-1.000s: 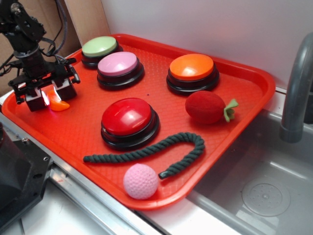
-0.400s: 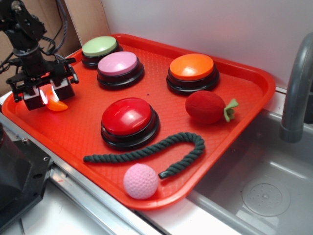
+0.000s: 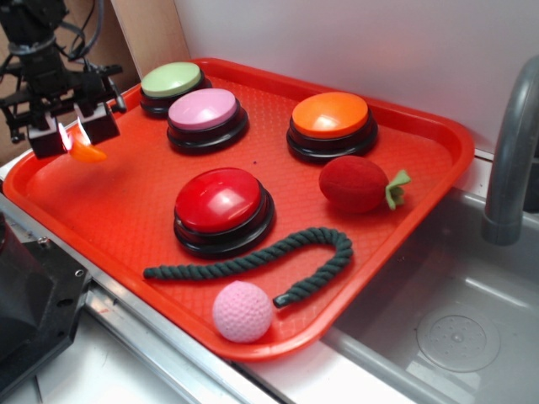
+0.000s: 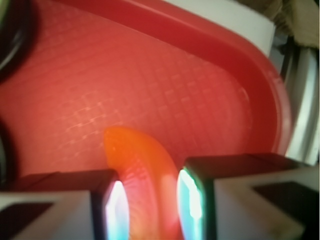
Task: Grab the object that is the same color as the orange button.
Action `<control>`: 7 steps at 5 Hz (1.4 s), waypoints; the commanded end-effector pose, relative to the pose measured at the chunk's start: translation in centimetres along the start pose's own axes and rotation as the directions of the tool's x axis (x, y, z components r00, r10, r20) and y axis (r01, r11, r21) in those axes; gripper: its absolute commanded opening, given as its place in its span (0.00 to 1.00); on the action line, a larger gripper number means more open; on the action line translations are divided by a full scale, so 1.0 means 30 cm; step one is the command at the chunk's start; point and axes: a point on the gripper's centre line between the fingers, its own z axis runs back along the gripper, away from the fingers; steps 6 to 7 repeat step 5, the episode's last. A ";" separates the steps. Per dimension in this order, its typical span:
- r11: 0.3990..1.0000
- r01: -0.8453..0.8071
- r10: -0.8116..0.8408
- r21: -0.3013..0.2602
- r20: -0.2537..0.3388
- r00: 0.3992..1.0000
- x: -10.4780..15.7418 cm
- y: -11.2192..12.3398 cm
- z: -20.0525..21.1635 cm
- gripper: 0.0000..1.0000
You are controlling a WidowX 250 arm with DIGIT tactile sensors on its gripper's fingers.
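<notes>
the orange piece (image 3: 85, 152) sits pinched between the fingers of the gripper (image 3: 72, 135), its curved tip sticking out below them, over the tray's far left corner. in the exterior view it looks raised off the tray (image 3: 421, 135), though whether it fully clears the floor cannot be told. in the wrist view the piece (image 4: 145, 175) fills the gap between the two pads (image 4: 116, 212), which press its sides, and its rounded end arcs forward above the textured red floor (image 4: 165, 75). the fingers are narrow, closed on the piece.

just right of the gripper stand a green button (image 3: 172, 82) and, touching it in front, a pink button (image 3: 206, 114). the orange button (image 3: 330, 120) is farther right, near the back rim, well apart from the piece. a red button (image 3: 221, 204) sits in the middle of the tray. a red plush strawberry (image 3: 357, 184) with a green leaf lies just in front of the orange button. a dark rope (image 3: 253, 261) curves along the near side, and a pink ball (image 3: 242, 311) rests against the near rim beside the rope's end.

right of the tray are a sink (image 3: 446, 328) and a grey faucet (image 3: 510, 151).
</notes>
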 end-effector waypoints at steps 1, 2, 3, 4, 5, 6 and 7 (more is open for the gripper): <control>0.968 0.238 -0.237 -0.075 0.025 0.971 -0.042 -0.054 0.199 0.00; 0.887 0.455 -0.457 -0.084 -0.008 0.889 -0.124 -0.098 0.280 0.00; 0.774 0.624 -0.629 -0.105 -0.020 0.777 -0.221 -0.122 0.319 0.00; 0.688 0.717 -0.721 -0.106 0.011 0.693 -0.296 -0.124 0.330 0.00; 0.728 0.675 -0.682 -0.116 -0.025 0.731 -0.268 -0.113 0.319 0.00; 0.728 0.675 -0.682 -0.116 -0.025 0.731 -0.268 -0.113 0.319 0.00; 0.728 0.675 -0.682 -0.116 -0.025 0.731 -0.268 -0.113 0.319 0.00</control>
